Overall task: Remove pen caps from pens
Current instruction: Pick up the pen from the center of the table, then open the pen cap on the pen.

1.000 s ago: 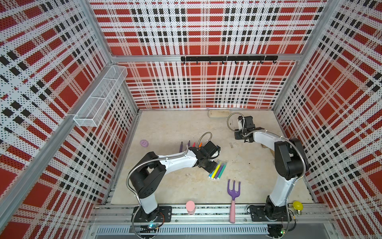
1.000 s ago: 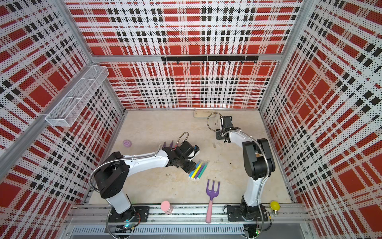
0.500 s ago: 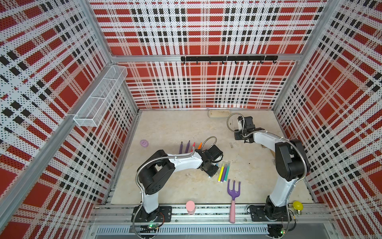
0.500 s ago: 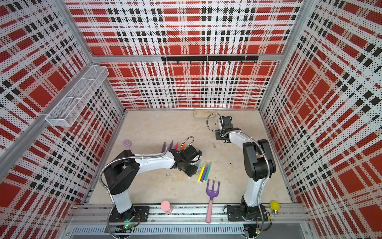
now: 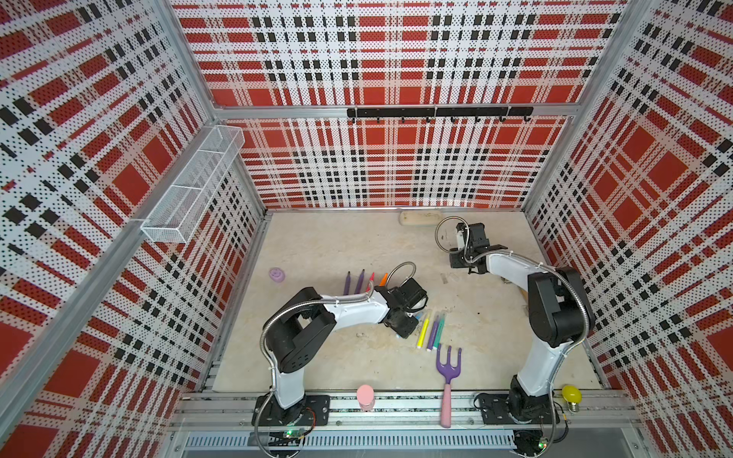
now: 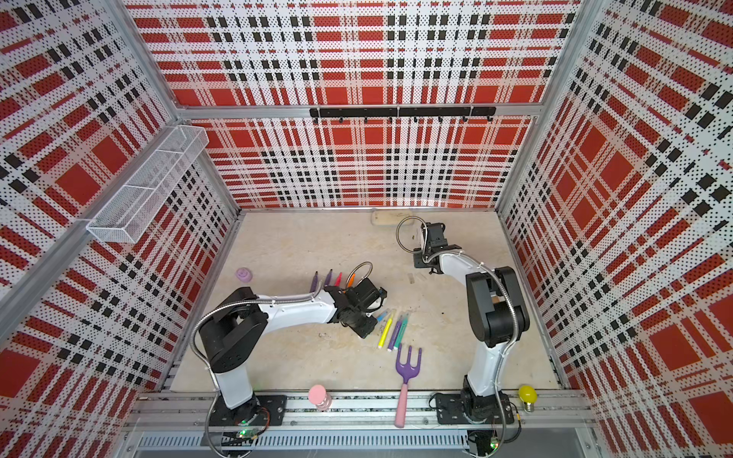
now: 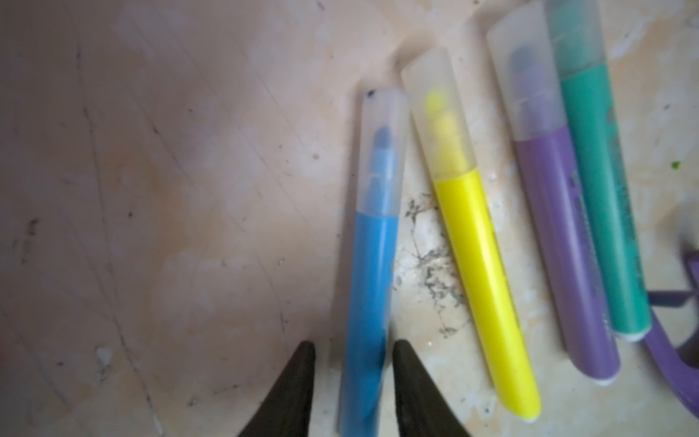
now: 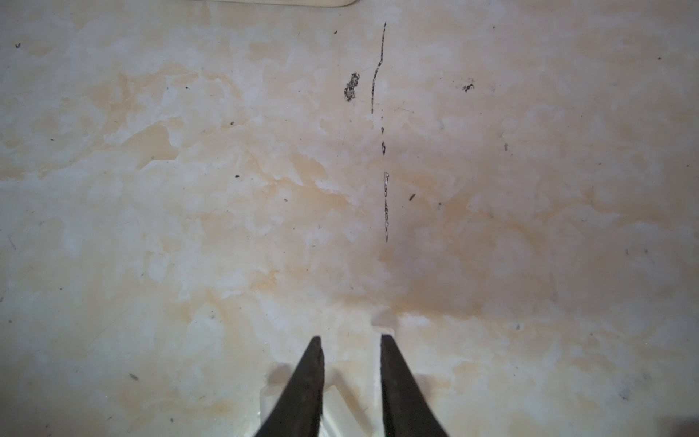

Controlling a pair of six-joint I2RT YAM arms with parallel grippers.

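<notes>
Four capped pens lie side by side mid-table: blue (image 7: 372, 265), yellow (image 7: 476, 272), purple (image 7: 559, 246) and teal (image 7: 601, 212). Each wears a clear pen cap, like the blue one's (image 7: 382, 151). My left gripper (image 7: 353, 348) is open and straddles the blue barrel's rear end, with slim gaps on both sides. In both top views it sits low beside the group (image 5: 410, 327) (image 6: 371, 323). Behind it lie uncapped pens: two purple (image 5: 348, 282), a red (image 5: 371, 277) and an orange (image 5: 382, 278). My right gripper (image 8: 351, 338) (image 5: 462, 261), near the back, is part open and empty above clear pen caps (image 8: 350, 401).
A purple garden fork (image 5: 448, 368) with a pink handle lies just in front of the pens. A pink cylinder (image 5: 365, 396) and a yellow bulb (image 5: 571, 394) stand on the front rail. A lilac round piece (image 5: 277, 274) is at the left and a beige block (image 5: 420, 218) at the back wall.
My left gripper has come down over the blue pen, and its jaws have narrowed around the barrel. The capped pens have turned slightly. The right arm has stayed still.
</notes>
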